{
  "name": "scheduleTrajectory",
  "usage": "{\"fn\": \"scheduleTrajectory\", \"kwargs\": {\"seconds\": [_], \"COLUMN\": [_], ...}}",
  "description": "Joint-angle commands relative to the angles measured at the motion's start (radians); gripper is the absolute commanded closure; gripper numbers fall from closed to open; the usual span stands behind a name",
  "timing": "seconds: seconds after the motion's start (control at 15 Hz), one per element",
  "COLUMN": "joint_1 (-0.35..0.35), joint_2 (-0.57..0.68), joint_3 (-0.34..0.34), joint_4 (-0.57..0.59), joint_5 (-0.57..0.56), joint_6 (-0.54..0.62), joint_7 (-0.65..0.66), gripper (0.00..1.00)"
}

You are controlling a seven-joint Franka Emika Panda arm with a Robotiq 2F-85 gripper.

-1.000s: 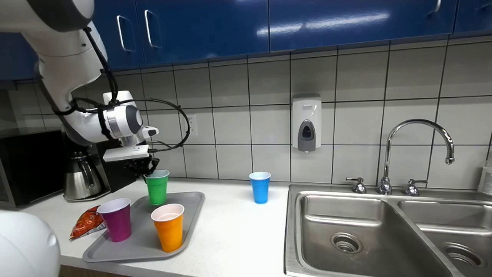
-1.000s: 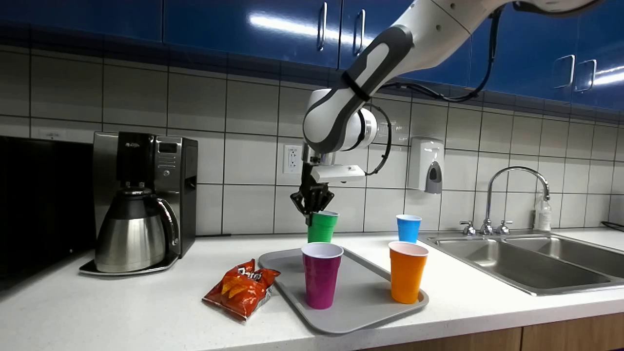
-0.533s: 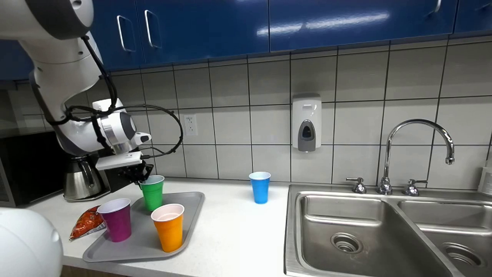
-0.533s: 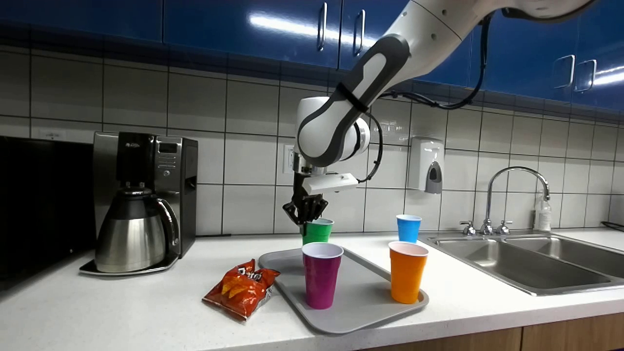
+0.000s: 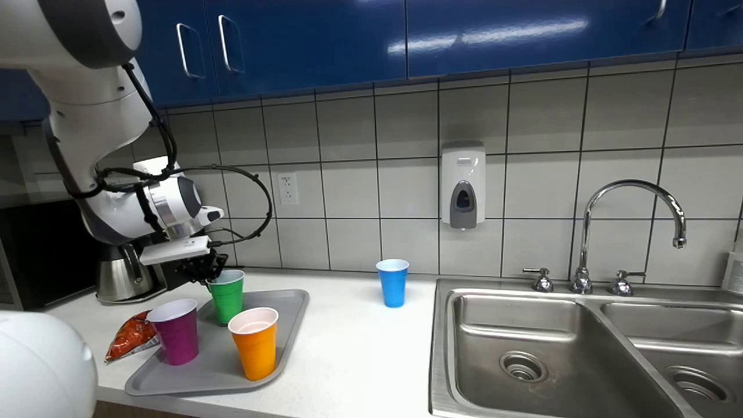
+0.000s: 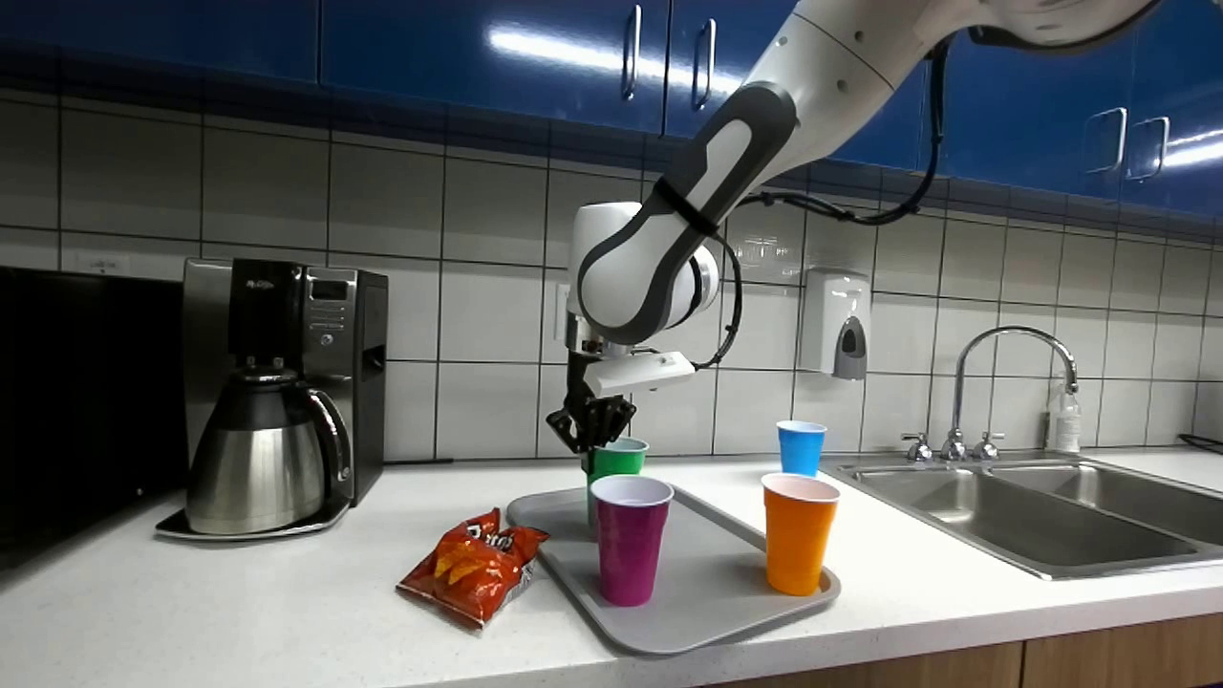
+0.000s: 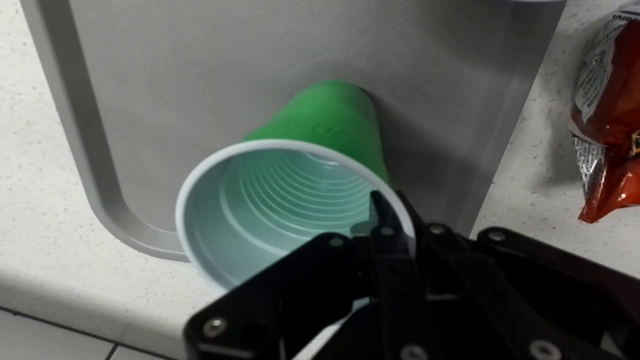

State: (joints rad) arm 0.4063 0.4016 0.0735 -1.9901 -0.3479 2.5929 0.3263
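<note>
My gripper (image 7: 393,199) is shut on the rim of a green cup (image 7: 330,115) with a pale inside. One finger is inside the cup and one outside. The green cup shows upright in both exterior views (image 5: 228,299) (image 6: 616,461), at the back of a grey tray (image 5: 281,313). Its base is at or just above the tray; I cannot tell whether it touches. A purple cup (image 5: 180,339) and an orange cup (image 5: 257,348) stand on the tray's front part. In an exterior view the purple cup (image 6: 631,549) hides part of the green cup.
A red chip bag (image 6: 478,564) lies beside the tray. A blue cup (image 5: 393,284) stands near the tiled wall. A coffee maker (image 6: 344,382) with a steel carafe (image 6: 258,473) stands at one side, a sink (image 5: 511,331) at the other. Blue cabinets (image 5: 313,46) hang above.
My gripper has moved down and slightly left in both exterior views, carrying the green cup lower toward the tray. The other cups, the bag and the tray have not moved.
</note>
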Motion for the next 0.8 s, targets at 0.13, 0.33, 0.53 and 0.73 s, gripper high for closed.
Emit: {"fn": "scheduleTrajectory", "kwargs": {"seconds": [0.13, 0.33, 0.53, 0.73], "joint_1": [0.023, 0.029, 0.031, 0.028], "joint_2": [0.001, 0.003, 0.002, -0.001], "joint_3": [-0.026, -0.03, -0.033, -0.033], "joint_4": [-0.002, -0.001, -0.002, -0.002], "joint_5": [-0.038, -0.036, -0.034, -0.031], "joint_6": [0.011, -0.005, -0.005, -0.003], "joint_7": [0.051, 0.061, 0.064, 0.062], "gripper": [0.99, 0.64, 0.43, 0.19]}}
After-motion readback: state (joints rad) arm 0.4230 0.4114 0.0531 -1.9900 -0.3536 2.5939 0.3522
